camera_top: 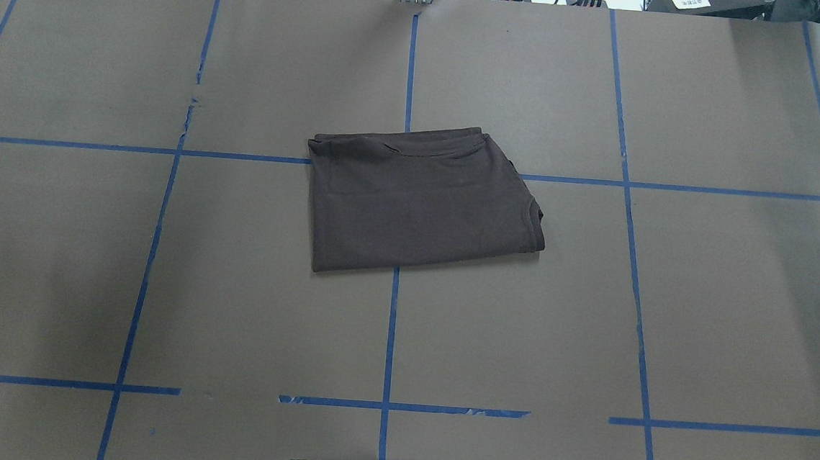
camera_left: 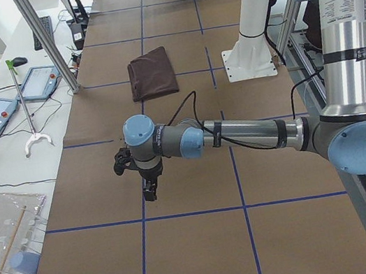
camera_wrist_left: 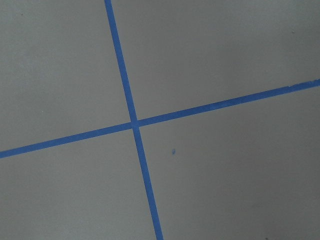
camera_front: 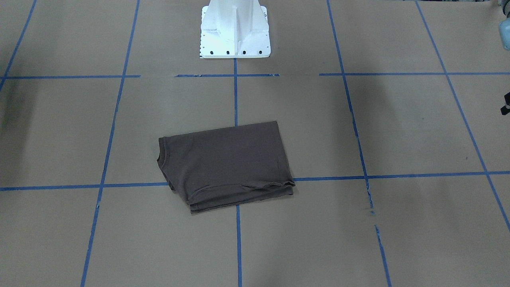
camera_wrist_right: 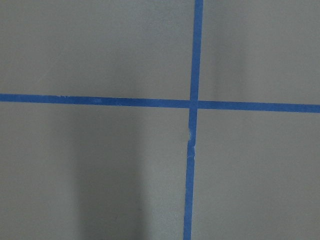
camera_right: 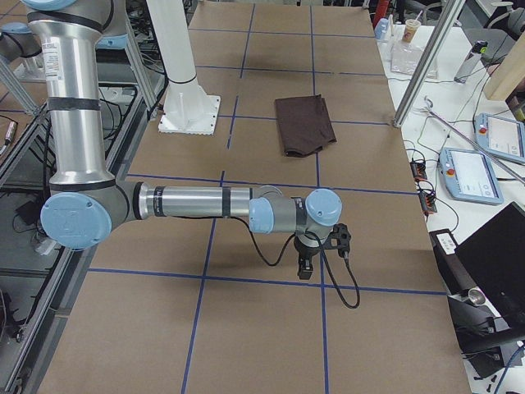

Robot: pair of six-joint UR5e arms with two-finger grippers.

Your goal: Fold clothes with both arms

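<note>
- Nearest, left arm (camera_left: 239, 134) and right arm (camera_right: 197, 201) held low over the table (camera_top: 161, 277), well apart from the shirt (camera_top: 419, 202); cannot tell whether left fingers (camera_left: 149, 189) or right fingers (camera_right: 305, 267) are released or clenched.
- Shirt mid-table, folded into a compact rectangle.
- Looks like folding done; next, likely only checking edges.

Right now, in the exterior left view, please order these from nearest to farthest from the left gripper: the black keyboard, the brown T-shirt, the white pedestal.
Measured from the left gripper:
1. the T-shirt, folded, straight ahead along the table.
2. the white pedestal, about as deep as the shirt but off toward the robot's side.
3. the black keyboard, far back on the side bench.
</note>
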